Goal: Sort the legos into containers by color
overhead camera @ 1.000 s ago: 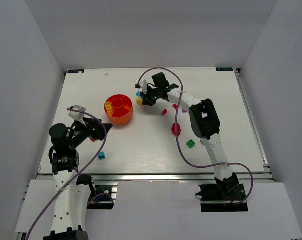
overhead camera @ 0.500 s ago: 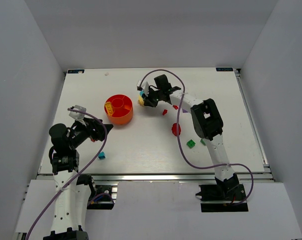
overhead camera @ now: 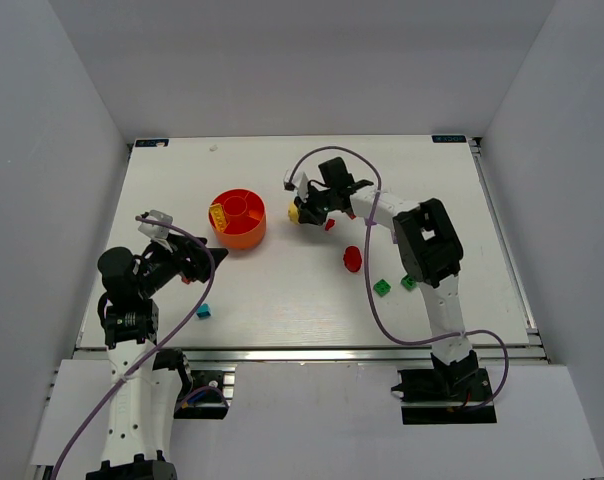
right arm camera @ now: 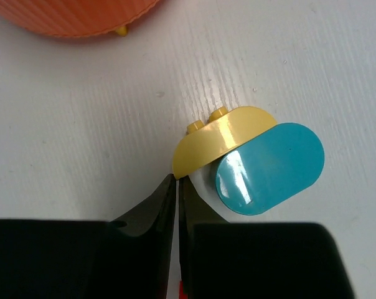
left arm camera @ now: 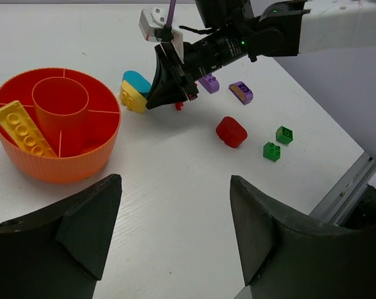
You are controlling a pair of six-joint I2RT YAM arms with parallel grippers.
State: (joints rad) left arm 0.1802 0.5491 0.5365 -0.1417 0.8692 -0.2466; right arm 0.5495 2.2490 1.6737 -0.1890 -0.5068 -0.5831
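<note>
- Sorting had barely started: only one long yellow studded plastic plate [left arm camera: 18, 128] lay in a wedge of the round orange ribbed dish [left arm camera: 63, 165].
- The other wedges in view and the central cup [left arm camera: 62, 118] looked empty.
- Unsorted on the white bench [overhead camera: 282, 300]: a yellow rounded piece [right arm camera: 222, 137] touching a teal rounded piece [right arm camera: 269, 168] near the dish, two purple pieces [left arm camera: 208, 83], a red rounded block [left arm camera: 231, 131], two green bricks [left arm camera: 271, 151] and a small teal brick [overhead camera: 203, 311].
- Right jaws were closed, with their tips pinching the yellow rounded piece's corner.
- Left jaws were open and empty, near the dish.
</note>
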